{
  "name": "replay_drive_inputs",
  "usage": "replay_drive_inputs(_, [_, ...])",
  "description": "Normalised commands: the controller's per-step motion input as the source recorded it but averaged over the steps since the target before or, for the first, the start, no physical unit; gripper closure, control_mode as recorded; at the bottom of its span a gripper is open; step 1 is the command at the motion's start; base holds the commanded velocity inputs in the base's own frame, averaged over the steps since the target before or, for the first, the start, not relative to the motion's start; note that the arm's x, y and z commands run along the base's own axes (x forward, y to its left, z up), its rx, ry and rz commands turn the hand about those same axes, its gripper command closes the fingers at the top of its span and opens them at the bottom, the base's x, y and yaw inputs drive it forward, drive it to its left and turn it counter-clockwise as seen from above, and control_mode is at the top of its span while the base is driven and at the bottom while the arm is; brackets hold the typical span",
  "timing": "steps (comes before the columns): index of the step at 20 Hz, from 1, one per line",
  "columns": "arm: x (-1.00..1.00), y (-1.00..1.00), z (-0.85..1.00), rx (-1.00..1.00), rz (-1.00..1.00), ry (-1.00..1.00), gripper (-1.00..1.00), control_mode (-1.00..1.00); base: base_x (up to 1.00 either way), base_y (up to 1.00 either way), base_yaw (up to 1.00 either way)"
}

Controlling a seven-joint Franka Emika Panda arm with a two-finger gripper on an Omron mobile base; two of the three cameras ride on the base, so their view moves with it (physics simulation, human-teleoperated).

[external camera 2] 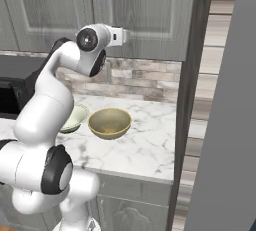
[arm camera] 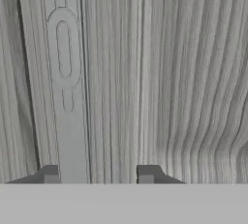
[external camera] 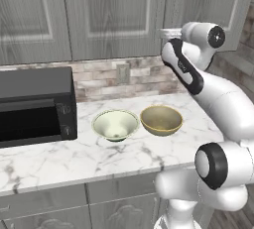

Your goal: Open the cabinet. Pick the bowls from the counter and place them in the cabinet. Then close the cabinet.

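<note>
The cabinet hangs above the counter with both doors closed. My gripper is raised against the lower part of the right door. In the hand view the slim bar handle runs up the door between the fingertips of my gripper, close to the left one; the jaws stand partly apart around it. Two bowls sit side by side on the marble: a cream-white one on the left and a tan-olive one to its right. The right base view also shows the tan bowl and part of the cream bowl behind my arm.
A black microwave stands at the counter's left end. A wall outlet sits in the stone backsplash behind the bowls. A tall dark panel bounds the counter on the right. Grey base cabinets lie below.
</note>
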Motion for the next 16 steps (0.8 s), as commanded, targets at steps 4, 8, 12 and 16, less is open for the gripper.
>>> replay_drive_inputs(4, [-0.45, -1.00, 0.00, 0.04, -0.03, -0.16, 1.00, -1.00, 0.00, 0.00, 0.00])
replay_drive_inputs(8, [-0.91, -1.00, 0.00, 0.09, -0.10, -0.19, 1.00, -1.00, 0.00, 0.00, 0.00])
replay_drive_inputs(12, [-1.00, -1.00, 0.07, 0.12, -0.16, -0.19, 1.00, -1.00, 0.00, 0.00, 0.00])
replay_drive_inputs(16, [-1.00, -1.00, 0.35, 0.23, -0.19, -0.03, 1.00, -1.00, 0.00, 0.00, 0.00])
